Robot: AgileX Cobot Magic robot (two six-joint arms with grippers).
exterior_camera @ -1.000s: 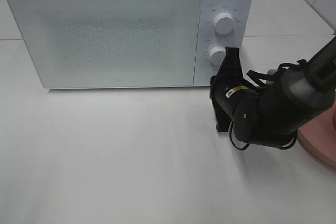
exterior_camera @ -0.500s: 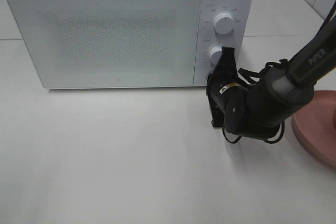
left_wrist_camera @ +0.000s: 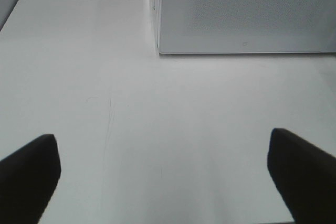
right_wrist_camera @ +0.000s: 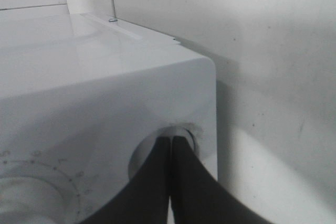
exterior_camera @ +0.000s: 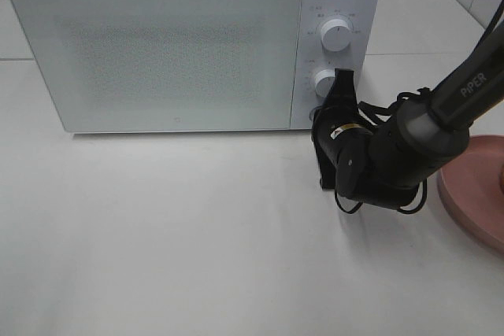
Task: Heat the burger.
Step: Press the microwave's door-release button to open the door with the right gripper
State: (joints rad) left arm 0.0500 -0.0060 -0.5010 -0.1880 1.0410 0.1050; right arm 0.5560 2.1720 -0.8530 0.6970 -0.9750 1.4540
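Observation:
The burger is mostly out of view, with only its edge showing on the pink plate at the right. A white microwave (exterior_camera: 173, 45) stands at the back of the table with its door closed. My right gripper (exterior_camera: 320, 112) is shut, and its tips rest against the lower right corner of the microwave's control panel. In the right wrist view the right gripper (right_wrist_camera: 170, 141) has its closed tips pressed into a round recess (right_wrist_camera: 157, 148) in that panel, with nothing between them. My left gripper (left_wrist_camera: 168, 177) is open over bare table in front of the microwave (left_wrist_camera: 247, 9), holding nothing.
Two white knobs (exterior_camera: 337, 35) (exterior_camera: 324, 81) sit on the panel above the right gripper. A round pink plate (exterior_camera: 476, 194) lies at the right edge of the table, behind the right arm. White table surface stretches in front of the microwave.
The right arm has shifted left and closer to the microwave, bringing its shut tips onto the panel's lower corner. The door stays closed. The left gripper is unchanged.

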